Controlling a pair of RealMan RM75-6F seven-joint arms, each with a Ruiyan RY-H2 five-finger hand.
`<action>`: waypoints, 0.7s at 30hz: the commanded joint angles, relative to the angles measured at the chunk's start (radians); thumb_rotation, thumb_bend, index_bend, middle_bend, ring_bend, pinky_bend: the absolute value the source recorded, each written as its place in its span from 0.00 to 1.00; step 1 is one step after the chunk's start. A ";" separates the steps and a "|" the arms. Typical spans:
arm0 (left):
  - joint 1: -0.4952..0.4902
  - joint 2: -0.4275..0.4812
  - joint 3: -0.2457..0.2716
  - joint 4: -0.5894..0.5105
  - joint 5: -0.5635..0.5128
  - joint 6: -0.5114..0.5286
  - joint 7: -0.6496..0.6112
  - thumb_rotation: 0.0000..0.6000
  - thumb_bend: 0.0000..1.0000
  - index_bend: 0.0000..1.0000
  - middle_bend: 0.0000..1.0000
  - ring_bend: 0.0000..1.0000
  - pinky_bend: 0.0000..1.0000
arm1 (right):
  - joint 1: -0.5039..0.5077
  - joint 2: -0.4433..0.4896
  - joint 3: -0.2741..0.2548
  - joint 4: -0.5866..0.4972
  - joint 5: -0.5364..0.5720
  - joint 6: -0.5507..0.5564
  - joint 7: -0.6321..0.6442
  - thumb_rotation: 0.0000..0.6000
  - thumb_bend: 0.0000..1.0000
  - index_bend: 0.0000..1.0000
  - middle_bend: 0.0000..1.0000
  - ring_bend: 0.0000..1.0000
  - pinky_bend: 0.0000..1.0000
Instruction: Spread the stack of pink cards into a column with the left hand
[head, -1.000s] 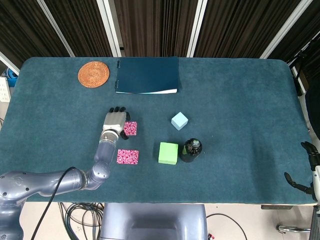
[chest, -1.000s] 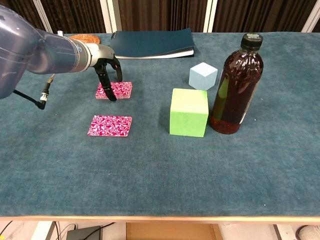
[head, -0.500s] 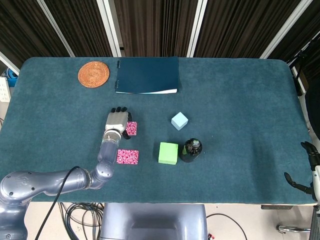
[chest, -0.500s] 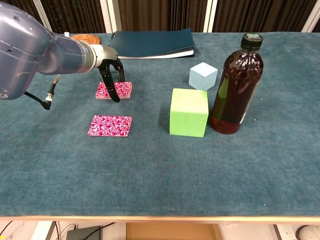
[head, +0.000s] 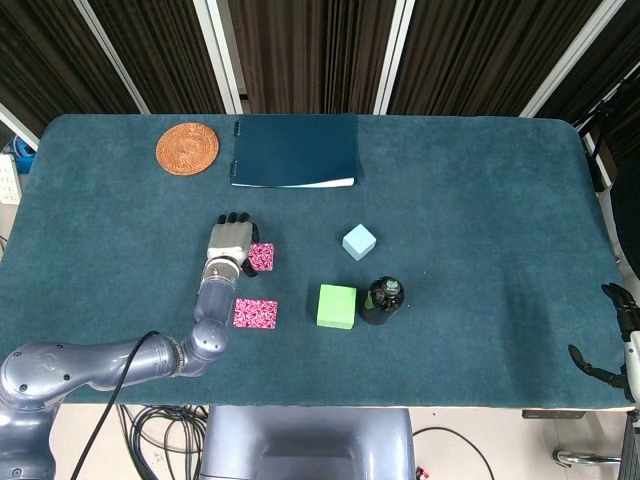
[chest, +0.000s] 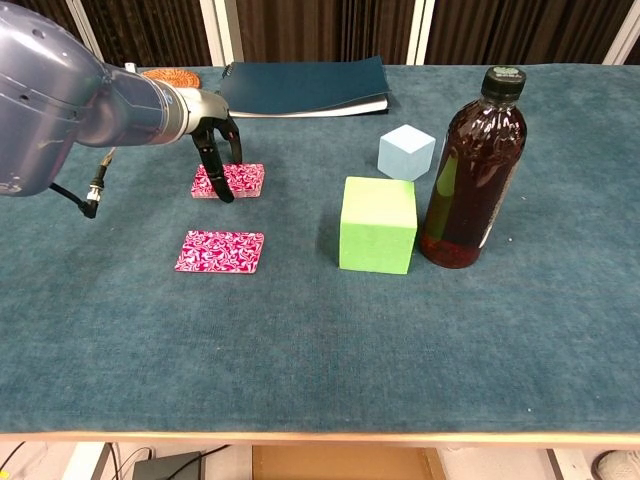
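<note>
While the left hand reaches out over the teal table, its dark thumb and a finger stand at the near and far edges of the stack of pink cards, the fingers arched and slightly apart rather than wrapped around it — whether the thumb pinches an edge cannot be told. That stack lies flat just under and to the right of the palm; in the chest view its long axis runs left to right, roughly along the line of the forearm. A single pink card lies flat nearer the robot than the hand, close beside the wrist and clear of the stack, its long axis also left to right. Well off to the hand's right stand a green block, a dark bottle just beside it, and a pale blue cube a little farther out. Beyond the fingertips lie a dark notebook and a woven coaster. Far to the right, at the table's edge, the right hand hangs with fingers apart — holding nothing.
</note>
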 joint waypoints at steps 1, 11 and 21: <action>0.001 -0.001 0.000 0.001 0.002 0.001 0.001 1.00 0.16 0.43 0.15 0.01 0.00 | 0.000 0.000 0.000 -0.001 0.000 0.000 0.000 1.00 0.27 0.10 0.07 0.14 0.19; 0.004 -0.005 -0.005 0.009 0.007 0.010 0.002 1.00 0.18 0.45 0.15 0.01 0.00 | 0.000 0.000 0.000 -0.001 0.001 -0.001 -0.002 1.00 0.27 0.10 0.07 0.14 0.19; 0.006 -0.016 -0.007 0.017 0.011 0.014 0.011 1.00 0.19 0.46 0.16 0.01 0.00 | 0.000 0.000 0.001 -0.002 0.005 -0.002 -0.003 1.00 0.27 0.10 0.07 0.14 0.19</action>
